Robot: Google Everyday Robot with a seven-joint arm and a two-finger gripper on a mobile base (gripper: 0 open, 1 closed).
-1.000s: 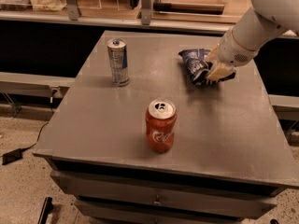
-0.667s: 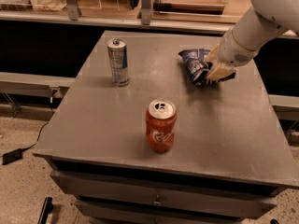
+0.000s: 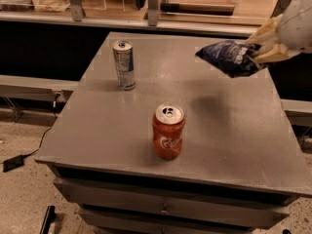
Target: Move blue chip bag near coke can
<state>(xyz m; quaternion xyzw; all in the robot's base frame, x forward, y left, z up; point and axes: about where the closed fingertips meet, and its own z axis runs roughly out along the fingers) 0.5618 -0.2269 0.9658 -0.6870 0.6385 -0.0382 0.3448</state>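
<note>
Gripper [image 3: 257, 50], clenched on the blue chip bag [image 3: 228, 57] (its length sticking out leftward, clear of the table [image 3: 234, 130]), has the coke can [image 3: 168, 131] well down-left of it.

A single view looks from the front of the bench [image 3: 229, 130] and above it, slanting down across its top toward the back counter [image 3: 204, 27]. It stands fairly near: the bench spans most of the width, and its front drawers are cut off at the bottom edge. The tool [image 3: 256, 52] enters at the upper right edge, clamped on the blue chip bag [image 3: 228, 57], with its arm cropped. The coke can [image 3: 168, 131] lies left of the tool, nearer the lens. The camera is perhaps at head height.
</note>
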